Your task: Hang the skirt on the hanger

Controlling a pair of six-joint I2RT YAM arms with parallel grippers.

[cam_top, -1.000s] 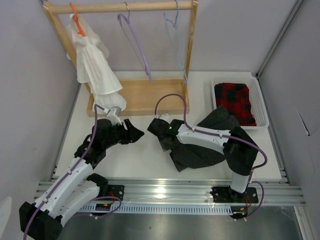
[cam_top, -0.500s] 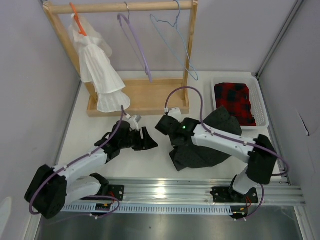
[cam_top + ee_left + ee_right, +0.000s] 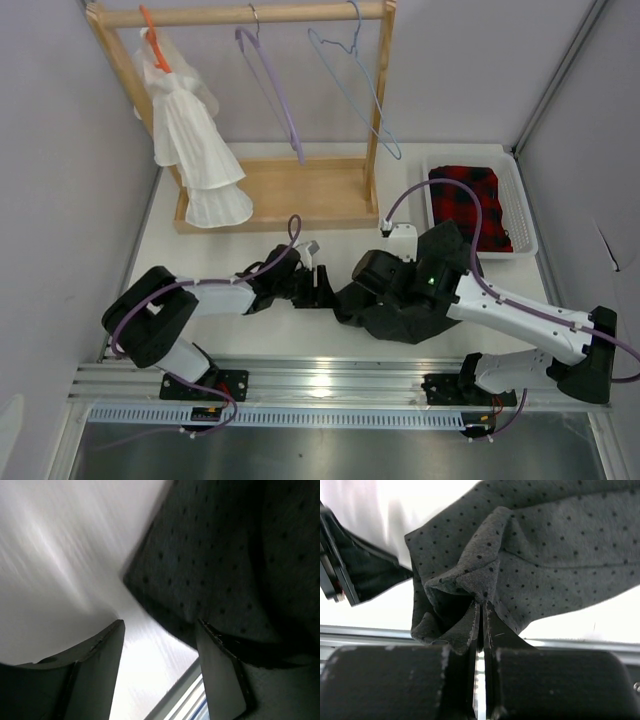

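Note:
The skirt (image 3: 398, 322) lies bunched on the white table near the front, dark charcoal with fine dots, partly under my right arm. My right gripper (image 3: 388, 287) is shut on a raised fold at the skirt's (image 3: 545, 555) left corner, and the cloth is pinched between the right gripper (image 3: 482, 606) tips. My left gripper (image 3: 322, 284) is open just left of that corner. In the left wrist view the skirt's edge (image 3: 210, 565) lies just beyond the left gripper (image 3: 160, 627), with nothing between the fingers. The light-blue hanger (image 3: 365, 90) hangs on the wooden rail at the back.
A purple hanger (image 3: 275, 90) and a white garment (image 3: 195, 145) on an orange hanger share the wooden rack (image 3: 290, 190). A white tray (image 3: 524, 215) with red-and-black plaid cloth (image 3: 470, 205) stands at the right. The metal rail (image 3: 330, 375) runs along the table's near edge.
My right gripper has shut on the skirt's fold and moved up and somewhat right. My left arm has stretched right to the skirt's corner. The blue hanger has swung.

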